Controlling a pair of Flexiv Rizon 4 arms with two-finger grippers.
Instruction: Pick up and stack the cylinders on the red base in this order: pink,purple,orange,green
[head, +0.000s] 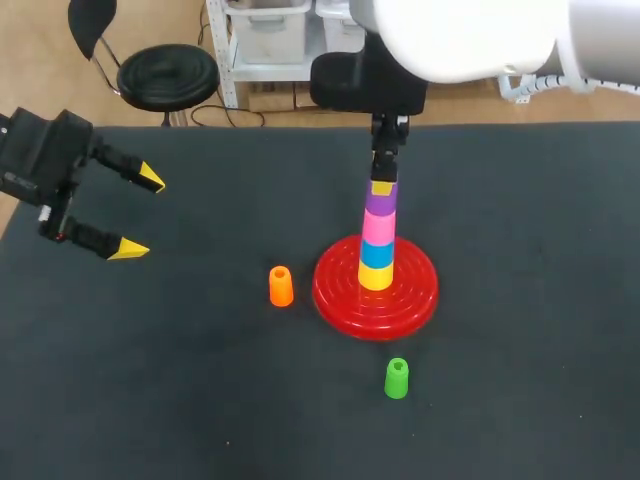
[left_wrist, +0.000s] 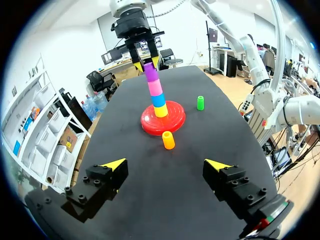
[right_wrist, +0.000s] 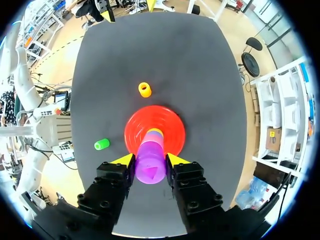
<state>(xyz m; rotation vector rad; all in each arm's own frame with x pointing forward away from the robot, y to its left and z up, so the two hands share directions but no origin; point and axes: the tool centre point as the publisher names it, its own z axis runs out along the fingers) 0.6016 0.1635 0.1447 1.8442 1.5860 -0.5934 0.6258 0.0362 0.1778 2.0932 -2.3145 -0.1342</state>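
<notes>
A green cylinder (head: 397, 378) is standing upright on the dark table (head: 540, 380), nearest the robot and apart from the red base (head: 340, 300) just beyond it. An orange cylinder (head: 281, 286) is standing upright just beside the base's left rim, not touching it. At the base's centre a stack is standing: a yellow cylinder (head: 376, 277) at the bottom, then a blue cylinder (head: 377, 254), the pink cylinder (head: 378, 228) and, topmost, the purple cylinder (head: 380, 203). The right gripper (head: 383, 187) is pointing straight down over the stack and grasping the purple cylinder, its yellow-tipped fingers pressing on two opposite sides. Well off to the left, the left gripper (head: 138, 214) is hovering above the table, released, with its fingers spread wide.
</notes>
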